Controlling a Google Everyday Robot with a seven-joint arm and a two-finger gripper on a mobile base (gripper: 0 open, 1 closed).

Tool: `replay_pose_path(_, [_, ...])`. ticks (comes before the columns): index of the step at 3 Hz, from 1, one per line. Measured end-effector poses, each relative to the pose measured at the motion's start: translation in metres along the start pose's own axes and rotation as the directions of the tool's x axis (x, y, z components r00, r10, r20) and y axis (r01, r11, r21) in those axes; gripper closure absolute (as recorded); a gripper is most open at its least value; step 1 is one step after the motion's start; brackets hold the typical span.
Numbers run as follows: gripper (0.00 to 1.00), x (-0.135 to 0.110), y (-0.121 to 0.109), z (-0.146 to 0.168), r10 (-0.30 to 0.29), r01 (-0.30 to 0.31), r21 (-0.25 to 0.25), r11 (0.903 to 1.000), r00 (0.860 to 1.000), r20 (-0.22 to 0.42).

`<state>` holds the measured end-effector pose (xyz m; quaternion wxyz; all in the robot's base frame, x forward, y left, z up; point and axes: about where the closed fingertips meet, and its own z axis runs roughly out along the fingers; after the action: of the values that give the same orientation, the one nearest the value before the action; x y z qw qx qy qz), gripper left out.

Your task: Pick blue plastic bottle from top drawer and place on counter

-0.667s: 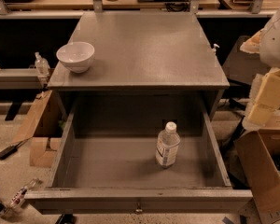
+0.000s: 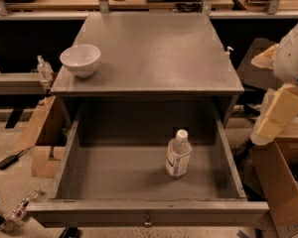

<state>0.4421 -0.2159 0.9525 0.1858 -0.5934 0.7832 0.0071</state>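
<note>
Little was seen to have moved: the gripper (image 2: 274, 117) was held outside the top drawer (image 2: 69, 157), its jaws fully open. The blue plastic bottle (image 2: 179, 153) stood upright inside; it could be toppled by a glancing approach.

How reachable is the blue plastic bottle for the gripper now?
Probably yes: the blue plastic bottle stands upright, uncovered, in the open grey metal top drawer; the gripper hangs to its right.
</note>
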Motion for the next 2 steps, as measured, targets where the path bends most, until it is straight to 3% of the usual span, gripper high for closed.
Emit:
replay_pose_path(1, [0.00,0.023,0.001,0.050,0.049,-0.044,-0.037,0.9984,0.983,0.176])
replay_pose_path(2, [0.00,0.035,0.002,0.095,0.080,-0.073,-0.032,0.9968,0.918,0.388])
